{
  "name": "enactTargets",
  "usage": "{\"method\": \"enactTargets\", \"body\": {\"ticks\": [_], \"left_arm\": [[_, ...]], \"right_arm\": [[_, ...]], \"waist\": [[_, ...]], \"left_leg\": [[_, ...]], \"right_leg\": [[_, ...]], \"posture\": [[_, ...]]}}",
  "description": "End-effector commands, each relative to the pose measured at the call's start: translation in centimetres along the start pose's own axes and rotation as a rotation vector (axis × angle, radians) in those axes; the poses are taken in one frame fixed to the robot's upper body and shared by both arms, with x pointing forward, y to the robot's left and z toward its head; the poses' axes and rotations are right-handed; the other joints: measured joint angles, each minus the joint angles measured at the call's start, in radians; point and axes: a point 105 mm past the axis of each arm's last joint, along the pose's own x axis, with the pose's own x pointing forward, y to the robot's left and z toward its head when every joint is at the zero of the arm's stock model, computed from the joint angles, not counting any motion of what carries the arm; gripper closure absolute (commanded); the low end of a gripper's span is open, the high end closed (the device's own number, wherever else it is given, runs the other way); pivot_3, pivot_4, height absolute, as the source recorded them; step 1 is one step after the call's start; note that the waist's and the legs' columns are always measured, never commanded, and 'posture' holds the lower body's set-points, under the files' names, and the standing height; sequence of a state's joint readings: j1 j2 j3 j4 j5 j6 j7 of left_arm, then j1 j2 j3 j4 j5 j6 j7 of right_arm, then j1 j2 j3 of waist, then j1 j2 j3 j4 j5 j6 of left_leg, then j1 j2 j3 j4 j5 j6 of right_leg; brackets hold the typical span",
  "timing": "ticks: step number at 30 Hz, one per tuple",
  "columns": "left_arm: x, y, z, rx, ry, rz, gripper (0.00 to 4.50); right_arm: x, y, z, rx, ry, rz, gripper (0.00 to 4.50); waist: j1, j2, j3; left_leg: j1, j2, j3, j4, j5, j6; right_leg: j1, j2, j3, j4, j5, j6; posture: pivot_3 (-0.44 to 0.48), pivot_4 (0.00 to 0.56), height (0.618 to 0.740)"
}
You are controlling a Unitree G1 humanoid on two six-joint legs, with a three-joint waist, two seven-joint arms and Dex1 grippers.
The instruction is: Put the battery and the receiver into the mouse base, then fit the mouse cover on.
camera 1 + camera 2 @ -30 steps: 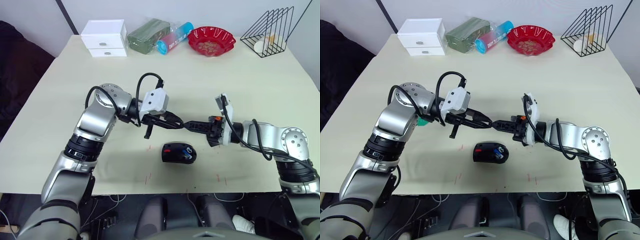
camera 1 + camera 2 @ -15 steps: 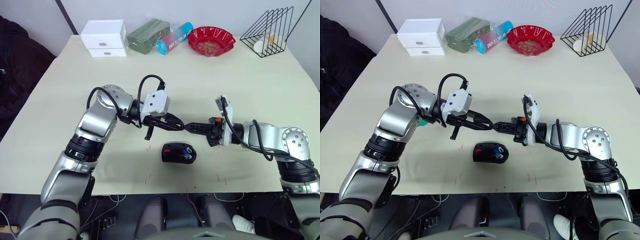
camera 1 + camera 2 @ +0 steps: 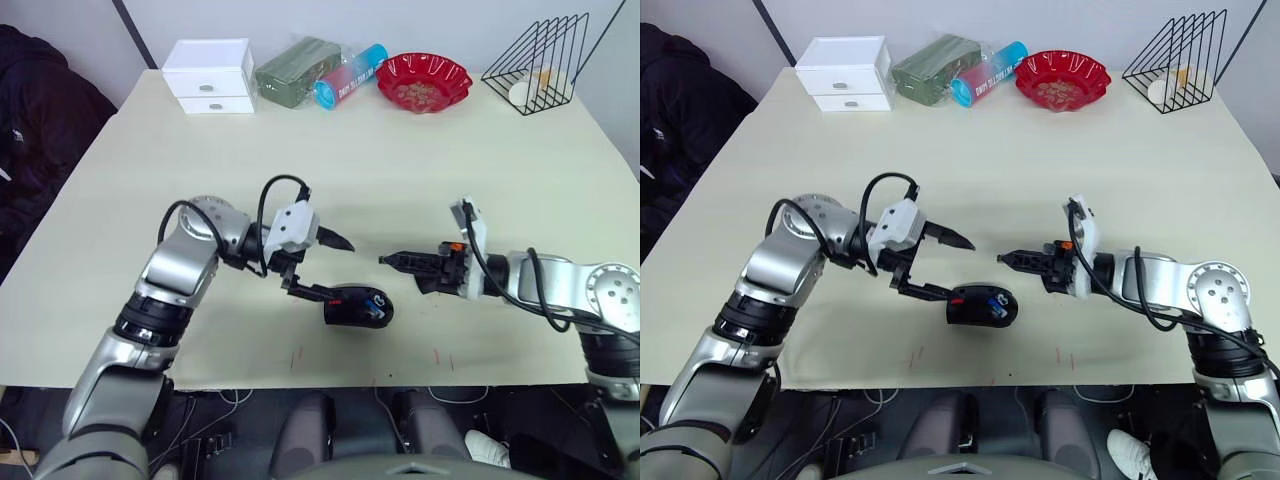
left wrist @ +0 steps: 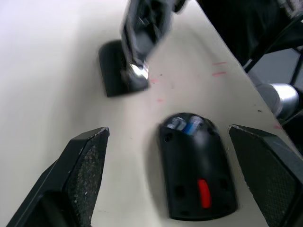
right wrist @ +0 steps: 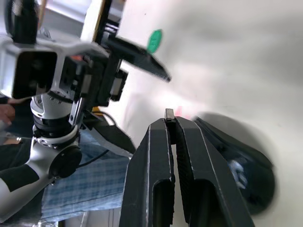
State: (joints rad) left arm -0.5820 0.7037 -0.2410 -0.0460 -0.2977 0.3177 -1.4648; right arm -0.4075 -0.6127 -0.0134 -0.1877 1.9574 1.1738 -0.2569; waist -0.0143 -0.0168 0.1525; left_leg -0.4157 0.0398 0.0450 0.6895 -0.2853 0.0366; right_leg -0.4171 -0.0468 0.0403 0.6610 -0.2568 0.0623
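Note:
The mouse base (image 3: 358, 307) lies open side up near the table's front edge, black with a red patch (image 4: 203, 193). A blue battery (image 4: 191, 126) sits in its compartment. My left gripper (image 3: 323, 267) is open just left of the base, one finger low beside the base's left end and the other raised above it, with nothing between them. To the right of the base my right gripper (image 3: 386, 260) hovers, shut on the receiver (image 5: 169, 113), a tiny piece pinched at its fingertips. The mouse cover lies on the table under my right gripper.
Along the table's far edge stand a white drawer box (image 3: 208, 75), a green pack (image 3: 297, 68), a blue bottle (image 3: 350, 75), a red bowl (image 3: 423, 80) and a black wire rack (image 3: 537, 60). Small red marks (image 3: 297, 355) dot the tabletop by the front edge.
My left gripper has opened and drawn back left from the right gripper's tip, ending beside the mouse base. The right gripper has pulled back to the right, staying shut.

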Motion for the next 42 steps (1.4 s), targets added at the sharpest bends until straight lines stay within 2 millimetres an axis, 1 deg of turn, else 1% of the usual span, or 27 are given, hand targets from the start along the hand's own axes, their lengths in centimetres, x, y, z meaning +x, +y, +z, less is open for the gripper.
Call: {"method": "enactTargets", "body": {"ticks": [1,3,6,8,11,14,16,19,24,27,29,31,33,36,42], "left_arm": [[0.0,-0.7,0.4,0.035,-0.009,0.007,0.19],[0.3,-1.3,-0.3,0.024,0.001,-0.004,0.19],[0.7,-1.5,-0.8,0.015,0.006,0.002,0.19],[1.1,-1.7,-1.2,0.007,0.012,0.001,0.19],[1.7,-2.0,-1.8,0.007,0.02,0.002,0.19],[2.1,-1.8,-2.5,0.011,0.04,0.017,0.19],[2.3,-1.7,-2.7,0.008,0.039,0.021,0.19],[2.9,-1.7,-2.9,0.007,0.036,0.012,0.19],[3.6,-1.5,-3.3,0.011,0.043,0.012,0.19],[3.8,-1.3,-3.6,0.022,0.056,0.012,0.19],[3.9,-1.1,-3.7,0.021,0.056,0.011,0.19],[4.1,-1.2,-3.8,0.024,0.06,0.006,0.19],[4.3,-1.2,-3.9,0.025,0.065,0.002,0.19],[4.7,-1.1,-3.5,0.017,0.045,-0.002,0.19],[5.1,-0.6,-3.6,0.017,0.042,0.016,0.19]], "right_arm": [[-1.1,1.0,0.0,-0.053,-0.016,0.024,4.5],[-1.5,0.9,-0.3,-0.059,-0.01,0.009,4.5],[-1.7,0.8,-0.5,-0.062,-0.01,0.0,4.5],[-1.9,1.1,-0.6,-0.076,-0.017,0.008,4.5],[-2.5,2.3,-0.6,-0.119,-0.033,0.057,4.5],[-3.5,3.5,-1.1,-0.18,-0.021,0.1,4.5],[-3.8,3.7,-1.3,-0.215,-0.013,0.105,4.5],[-4.3,3.6,-1.5,-0.267,-0.014,0.084,4.5],[-4.7,2.6,-2.5,-0.396,0.011,0.025,4.5],[-4.9,2.4,-2.5,-0.443,-0.001,0.023,4.5],[-5.1,2.4,-2.5,-0.527,-0.013,0.016,4.5],[-5.4,1.9,-2.6,-0.6,0.001,-0.02,4.5],[-5.5,1.9,-2.6,-0.656,-0.006,-0.011,4.5],[-5.8,1.5,-2.7,-0.757,0.0,-0.012,4.5],[-6.1,1.4,-2.7,-0.851,-0.02,0.018,4.5]], "waist": [[0.0,0.0,0.0],[0.0,0.0,0.0],[0.0,0.0,0.0],[0.0,0.0,0.0],[0.001,0.0,0.0],[0.004,0.0,0.0],[0.004,0.0,0.0],[0.004,0.0,0.0],[0.004,0.0,0.0],[0.004,-0.001,0.0],[0.003,-0.001,0.0],[0.004,-0.001,0.0],[0.005,-0.001,0.0],[0.007,-0.001,0.0],[0.007,-0.001,0.0]], "left_leg": [[0.0,0.0,0.0,0.0,0.0,0.0],[0.001,0.0,0.0,0.0,0.0,0.0],[0.001,0.0,0.0,0.0,0.0,0.0],[0.001,0.0,0.0,0.0,0.0,0.0],[0.001,0.0,0.0,0.0,0.0,0.0],[0.001,0.0,0.0,0.0,0.0,0.0],[0.0,0.0,-0.001,0.0,0.0,0.0],[0.001,0.0,-0.001,0.0,0.0,0.0],[0.001,0.0,-0.001,0.001,0.0,0.0],[0.002,-0.001,-0.001,0.001,0.0,0.0],[0.002,-0.001,-0.001,0.001,0.0,0.0],[0.002,-0.001,-0.001,0.001,0.0,0.0],[0.001,-0.001,-0.001,0.001,0.0,0.0],[0.001,-0.001,-0.001,0.002,0.0,0.0],[0.002,-0.001,-0.002,0.003,0.0,0.0]], "right_leg": [[0.0,0.0,0.0,0.0,0.0,0.0],[0.0,0.0,0.0,0.001,0.0,0.0],[0.0,0.0,0.0,0.001,0.0,0.0],[0.0,0.0,0.0,0.001,0.0,0.0],[0.001,0.0,0.0,0.001,0.0,0.0],[0.0,0.0,0.0,0.0,0.0,0.0],[0.001,0.0,0.0,0.0,0.0,0.0],[0.001,0.0,0.0,0.001,0.0,0.0],[0.002,0.0,0.0,0.001,0.0,0.0],[0.002,0.0,0.0,0.001,0.0,0.0],[0.002,0.0,0.0,0.001,0.0,0.0],[0.002,0.0,-0.001,0.001,0.0,0.0],[0.002,0.0,-0.001,0.001,0.0,0.0],[0.002,0.0,-0.001,0.001,0.0,0.0],[0.003,0.0,-0.001,0.002,0.0,0.001]], "posture": [[0.0,0.15,0.74],[0.0,0.15,0.74],[0.0,0.15,0.74],[0.0,0.15,0.74],[0.0,0.15,0.74],[0.0,0.15,0.74],[0.0,0.15,0.74],[0.0,0.15,0.74],[0.0,0.15,0.74],[0.0,0.15,0.74],[0.0,0.15,0.74],[0.0,0.15,0.74],[0.0,0.15,0.74],[0.0,0.15,0.74],[0.0,0.15,0.74]]}}
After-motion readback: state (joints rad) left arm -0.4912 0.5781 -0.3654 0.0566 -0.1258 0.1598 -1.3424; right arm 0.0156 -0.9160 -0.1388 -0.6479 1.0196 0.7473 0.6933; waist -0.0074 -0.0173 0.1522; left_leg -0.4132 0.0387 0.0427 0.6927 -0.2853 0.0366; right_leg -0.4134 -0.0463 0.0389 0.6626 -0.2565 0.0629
